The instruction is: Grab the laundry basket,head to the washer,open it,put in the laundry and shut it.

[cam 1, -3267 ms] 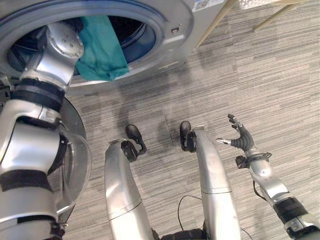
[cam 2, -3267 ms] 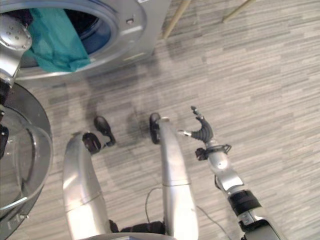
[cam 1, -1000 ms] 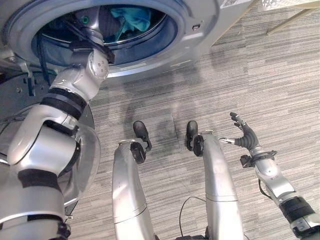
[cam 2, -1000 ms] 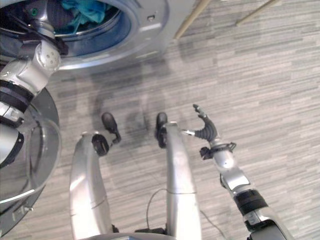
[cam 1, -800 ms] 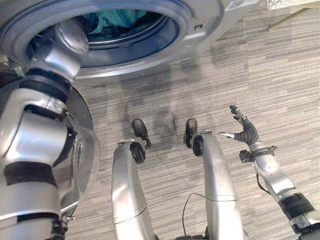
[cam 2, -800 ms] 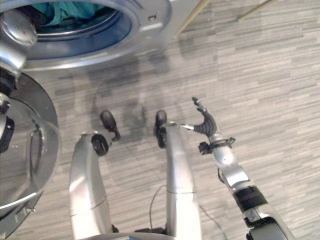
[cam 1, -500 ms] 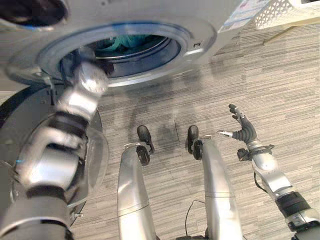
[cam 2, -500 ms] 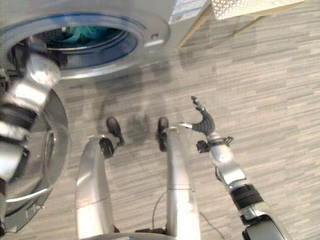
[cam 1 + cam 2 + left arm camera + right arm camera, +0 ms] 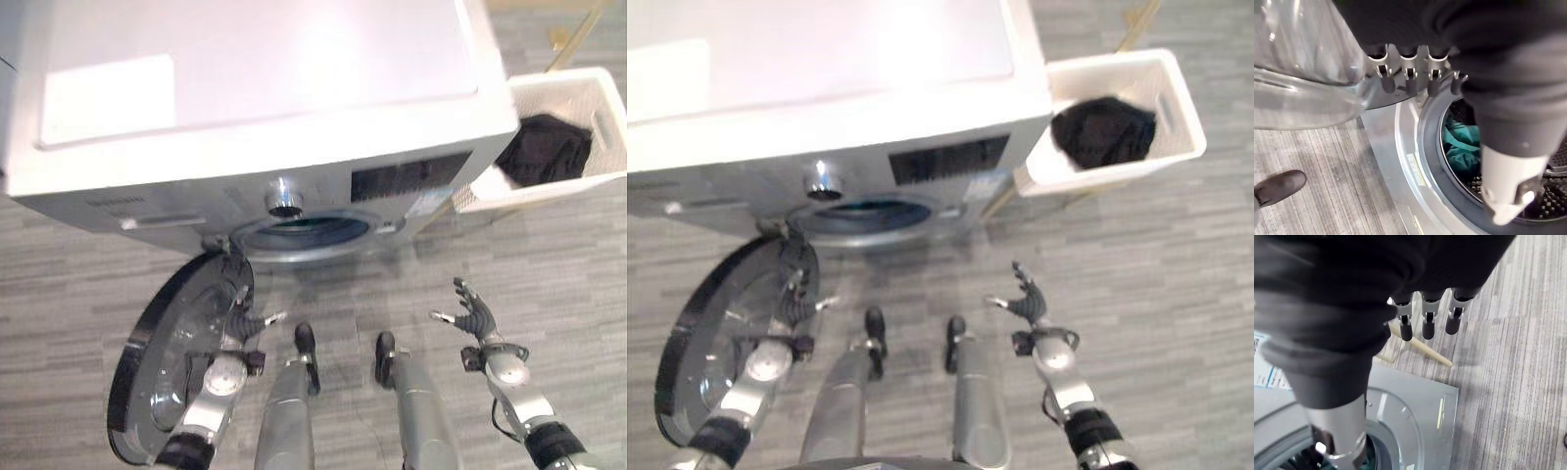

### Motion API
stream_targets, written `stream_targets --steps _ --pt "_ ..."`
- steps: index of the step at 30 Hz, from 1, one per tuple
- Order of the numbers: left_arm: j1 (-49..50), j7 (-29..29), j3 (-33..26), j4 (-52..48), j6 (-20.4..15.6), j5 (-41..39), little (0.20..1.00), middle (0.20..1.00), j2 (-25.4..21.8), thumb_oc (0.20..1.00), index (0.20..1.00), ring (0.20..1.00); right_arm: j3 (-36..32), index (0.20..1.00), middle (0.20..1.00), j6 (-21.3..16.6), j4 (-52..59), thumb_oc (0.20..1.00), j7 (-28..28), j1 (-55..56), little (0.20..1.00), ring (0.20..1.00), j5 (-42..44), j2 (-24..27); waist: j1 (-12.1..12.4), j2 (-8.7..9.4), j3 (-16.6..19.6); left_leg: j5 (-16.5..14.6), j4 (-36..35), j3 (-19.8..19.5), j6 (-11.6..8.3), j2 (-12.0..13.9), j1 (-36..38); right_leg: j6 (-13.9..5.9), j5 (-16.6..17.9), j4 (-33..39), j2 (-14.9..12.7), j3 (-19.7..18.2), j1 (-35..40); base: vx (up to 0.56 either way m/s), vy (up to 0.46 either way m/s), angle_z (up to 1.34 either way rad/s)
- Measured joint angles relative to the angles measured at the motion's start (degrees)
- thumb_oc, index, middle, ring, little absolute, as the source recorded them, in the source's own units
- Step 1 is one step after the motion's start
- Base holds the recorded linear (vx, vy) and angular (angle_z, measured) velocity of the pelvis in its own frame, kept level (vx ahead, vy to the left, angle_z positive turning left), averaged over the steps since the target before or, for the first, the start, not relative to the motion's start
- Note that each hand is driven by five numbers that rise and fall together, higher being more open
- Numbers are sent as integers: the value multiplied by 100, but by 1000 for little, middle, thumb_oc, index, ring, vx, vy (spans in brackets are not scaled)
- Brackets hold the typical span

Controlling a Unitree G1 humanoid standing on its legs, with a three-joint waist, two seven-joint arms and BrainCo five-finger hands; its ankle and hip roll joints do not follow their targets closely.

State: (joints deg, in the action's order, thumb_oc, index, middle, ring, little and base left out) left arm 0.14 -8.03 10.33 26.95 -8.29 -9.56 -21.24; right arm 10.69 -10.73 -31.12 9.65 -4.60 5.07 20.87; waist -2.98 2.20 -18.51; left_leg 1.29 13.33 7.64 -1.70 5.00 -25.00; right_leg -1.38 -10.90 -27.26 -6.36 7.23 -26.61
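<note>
Where the left arm reached deep into the drum a second ago, now drawn back out, left robot hand (image 9: 242, 324) beside the open washer door (image 9: 167, 377), fingers relaxed, holding nothing. Right robot hand (image 9: 472, 315) loosely spread over the floor, empty. Teal laundry (image 9: 1462, 144) inside the washer (image 9: 245, 117); dark clothes (image 9: 546, 149) in the laundry basket (image 9: 549, 186) alongside. Drum interior mostly hidden from the head views.

Right hand (image 9: 1422, 318): fingers relaxed, apart from thumb, holding nothing, above grey striped floor (image 9: 1518, 347). Washer (image 9: 1410, 421) front panel below; door opening rim at edge. Wooden leg (image 9: 1425, 351) slants past fingertips.
</note>
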Motion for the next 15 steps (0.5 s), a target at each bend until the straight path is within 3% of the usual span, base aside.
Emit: stream_targets --steps 1,5,7,10,11,12,15 --pt "27 43 -17 75 -2 -124 1000 1000 60 1000 1000 1000 -30 1000 1000 11 -94 1000 -3 114 1000 1000 5 -5 -21 -36 23 154 -384 -31 22 14 339 6 122 368 54 65 356 79 -49 9" --pt "90 178 -2 333 -13 -158 1000 1000 68 1000 1000 1000 -124 1000 1000 12 -156 1000 -23 419 1000 1000 44 -27 2 -44 326 231 -770 -48 -21 54 690 6 170 735 136 157 708 121 -30 5" --pt "242 294 0 522 -2 -148 1000 1000 83 1000 1000 1000 -137 1000 1000 48 -397 1000 -128 501 1000 1000 57 -113 -38 -57 431 370 -1304 -22 -21 56 1396 -30 365 1361 252 148 1421 174 9 -13" --pt "450 369 13 667 -2 -148 1000 1000 139 1000 1000 1000 -117 1000 1000 125 -628 1000 -220 757 1000 1000 57 -214 26 -12 927 343 -1528 -147 -62 -4 1863 -91 405 1799 309 -53 1875 127 44 -26" --pt "515 382 12 680 -1 -136 1000 1000 134 1000 1000 1000 -127 1000 1000 124 -631 1000 -247 794 1000 1000 58 -205 31 -29 1081 331 -1560 -384 -78 -21 1891 -115 444 1893 309 -122 1912 245 139 -34" --pt "576 447 58 679 5 -90 1000 1000 132 1000 1000 1000 -204 1000 1000 127 -661 1000 -257 799 1000 1000 59 -180 -38 -119 1154 335 -1668 -495 -74 -42 2028 -158 664 2156 335 -112 2168 187 116 -20" --pt "644 581 127 674 41 -29 1000 1000 134 1000 1000 1000 -367 1000 1000 206 -663 1000 -358 857 1000 1000 68 -314 -135 -119 1317 224 -1810 -232 -54 -81 2499 -243 823 2583 276 -335 2583 136 105 -40"
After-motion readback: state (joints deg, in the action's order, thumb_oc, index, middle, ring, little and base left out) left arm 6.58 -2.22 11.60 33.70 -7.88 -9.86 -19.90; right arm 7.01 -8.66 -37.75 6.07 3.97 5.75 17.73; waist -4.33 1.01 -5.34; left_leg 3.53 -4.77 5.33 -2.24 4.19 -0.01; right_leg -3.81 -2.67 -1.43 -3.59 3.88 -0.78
